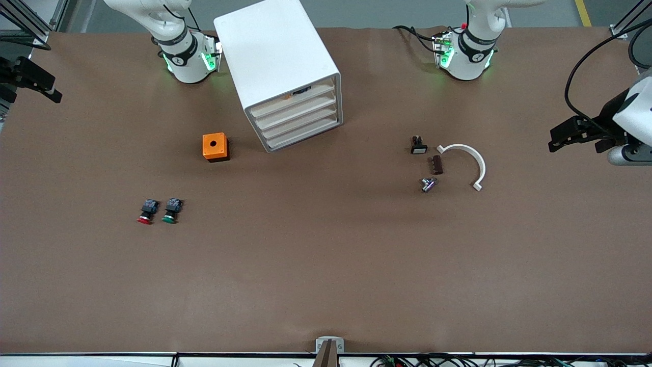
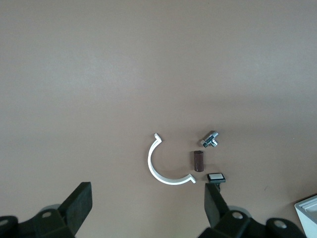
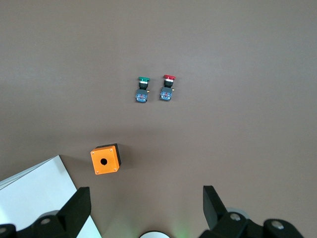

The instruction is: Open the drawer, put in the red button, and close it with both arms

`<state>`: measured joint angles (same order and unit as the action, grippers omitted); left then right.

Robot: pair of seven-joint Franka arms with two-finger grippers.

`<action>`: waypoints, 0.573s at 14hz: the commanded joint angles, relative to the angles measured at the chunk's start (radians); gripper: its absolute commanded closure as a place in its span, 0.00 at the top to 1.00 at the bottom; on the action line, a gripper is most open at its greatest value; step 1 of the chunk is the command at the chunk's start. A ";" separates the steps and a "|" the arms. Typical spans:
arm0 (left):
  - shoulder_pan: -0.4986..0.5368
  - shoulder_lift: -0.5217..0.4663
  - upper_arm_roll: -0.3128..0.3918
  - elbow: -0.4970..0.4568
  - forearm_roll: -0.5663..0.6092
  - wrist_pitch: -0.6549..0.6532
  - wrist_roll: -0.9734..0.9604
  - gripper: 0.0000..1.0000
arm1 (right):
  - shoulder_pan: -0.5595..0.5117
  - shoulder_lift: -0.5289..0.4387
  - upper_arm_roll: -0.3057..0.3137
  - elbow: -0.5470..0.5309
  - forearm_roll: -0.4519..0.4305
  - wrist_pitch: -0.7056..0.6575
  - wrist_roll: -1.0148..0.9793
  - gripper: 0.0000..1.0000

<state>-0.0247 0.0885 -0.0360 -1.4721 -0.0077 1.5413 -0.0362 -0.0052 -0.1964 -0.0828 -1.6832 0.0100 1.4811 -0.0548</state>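
The red button (image 1: 145, 211) lies on the table toward the right arm's end, beside the green-capped one (image 1: 171, 210). Both show in the right wrist view, red (image 3: 168, 89) and green (image 3: 142, 90). The white drawer cabinet (image 1: 285, 76) stands between the arm bases, with all its drawers (image 1: 298, 120) shut. My right gripper (image 1: 51, 92) hangs open and empty over the right arm's end of the table, and its own view (image 3: 147, 208) shows the jaws wide apart. My left gripper (image 1: 558, 137) hangs open and empty over the left arm's end, also seen in its own view (image 2: 147, 206).
An orange box (image 1: 215, 147) with a round hole sits beside the cabinet. Toward the left arm's end lie a white curved clamp (image 1: 468, 160), a small brown piece (image 1: 437, 164), a metal fitting (image 1: 428, 184) and a white-capped switch (image 1: 418, 145).
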 commanded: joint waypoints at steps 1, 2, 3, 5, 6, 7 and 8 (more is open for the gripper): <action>0.006 0.007 -0.012 0.019 0.023 -0.015 0.012 1.00 | 0.004 -0.020 0.000 -0.015 0.008 0.001 0.015 1.00; 0.008 0.007 -0.012 0.021 0.020 -0.016 0.010 1.00 | 0.004 -0.018 0.000 -0.015 0.008 0.001 0.015 1.00; 0.008 0.007 -0.012 0.021 0.018 -0.016 0.010 1.00 | 0.004 -0.018 0.000 -0.015 0.008 0.001 0.015 1.00; 0.008 0.008 -0.012 0.019 0.020 -0.016 0.010 1.00 | 0.004 -0.018 0.000 -0.012 0.008 0.001 0.015 1.00; 0.008 0.017 -0.012 0.019 0.020 -0.015 0.007 1.00 | 0.004 -0.017 0.000 -0.006 0.008 -0.001 0.015 1.00; 0.009 0.031 -0.012 0.019 0.018 -0.015 0.006 1.00 | 0.002 -0.015 0.000 0.003 0.008 -0.002 0.015 1.00; 0.009 0.042 -0.012 0.018 0.017 -0.015 0.006 1.00 | -0.001 -0.005 -0.002 0.020 0.007 -0.001 0.012 1.00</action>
<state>-0.0246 0.0985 -0.0360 -1.4730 -0.0077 1.5405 -0.0363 -0.0052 -0.1964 -0.0827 -1.6812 0.0101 1.4825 -0.0545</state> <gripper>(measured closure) 0.000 0.000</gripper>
